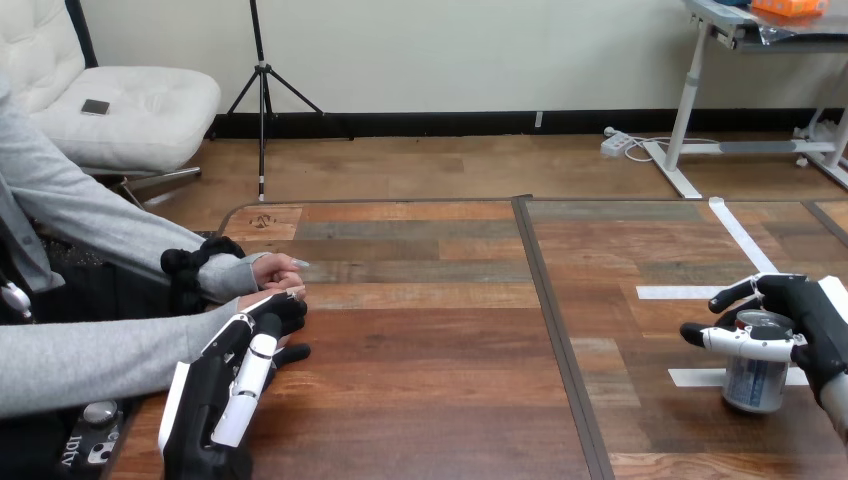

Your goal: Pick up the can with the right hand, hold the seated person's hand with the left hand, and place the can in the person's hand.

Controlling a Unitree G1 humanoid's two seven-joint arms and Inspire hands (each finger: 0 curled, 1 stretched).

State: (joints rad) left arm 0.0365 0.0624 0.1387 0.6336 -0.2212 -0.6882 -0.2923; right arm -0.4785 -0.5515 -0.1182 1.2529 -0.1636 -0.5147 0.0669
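At the surface's right edge, the right hand (808, 322) curls its fingers and thumb round the upright can (755, 385), which stands among strips of white tape (680, 292). At the left edge, the left hand (225, 390) lies against the nearer of the person's hands (275, 270); whether it grips cannot be told.

Left hand (205, 405) black, white back shells, black-and-white fingers; right hand (815, 318) black, white-shelled thumb.

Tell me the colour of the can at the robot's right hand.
Silver top, pale blue-grey body; the can shows best in the head view.
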